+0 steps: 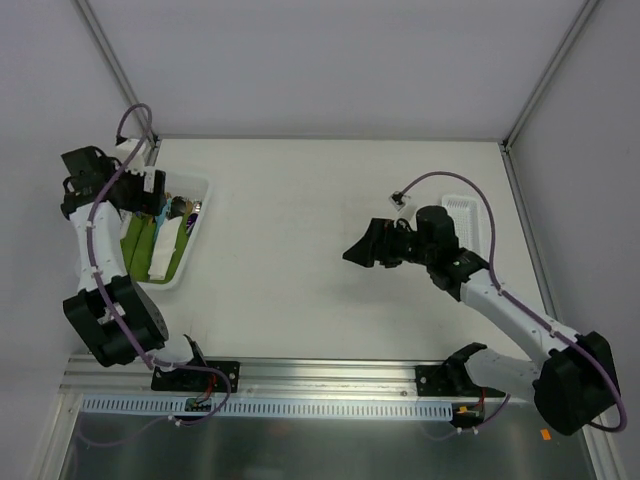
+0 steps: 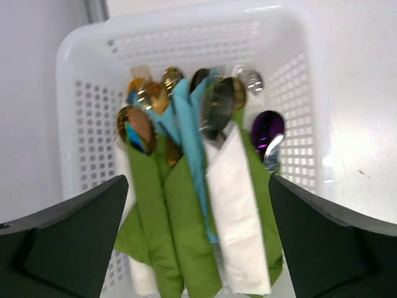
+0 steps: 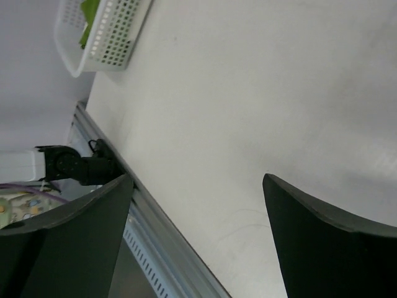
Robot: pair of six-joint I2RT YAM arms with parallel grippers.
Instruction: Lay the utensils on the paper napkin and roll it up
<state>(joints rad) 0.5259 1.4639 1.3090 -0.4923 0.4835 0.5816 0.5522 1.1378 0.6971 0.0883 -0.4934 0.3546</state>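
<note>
1. Left pincer [image 2: 198, 185]: set wide. Its two dark fingers [image 2: 68, 242] stand at opposite edges of the left wrist view, with nothing between them. It hangs over the white perforated basket [image 2: 80, 46] at the left side of the surface [image 1: 300, 200].
2. Basket contents: green cloths [image 2: 177, 230] and a teal cloth [image 2: 189, 133] stand packed together, rolled around gold-coloured pieces [image 2: 152, 96]. A purple spoon [image 2: 268, 130] leans by the right wall.
3. Task items: a white folded napkin [image 2: 236, 214] lies inside the basket, between the green cloths. A dark-bowled spoon [image 2: 218, 107] stands just above it. That spoon is blurred, so whether it is black cannot be told.
4. Right pincer [image 3: 197, 180]: set wide and holding nothing. It hovers above bare surface near the middle, well apart from the basket.
5. A second white basket [image 1: 465, 208] sits on the surface behind the right arm.
</note>
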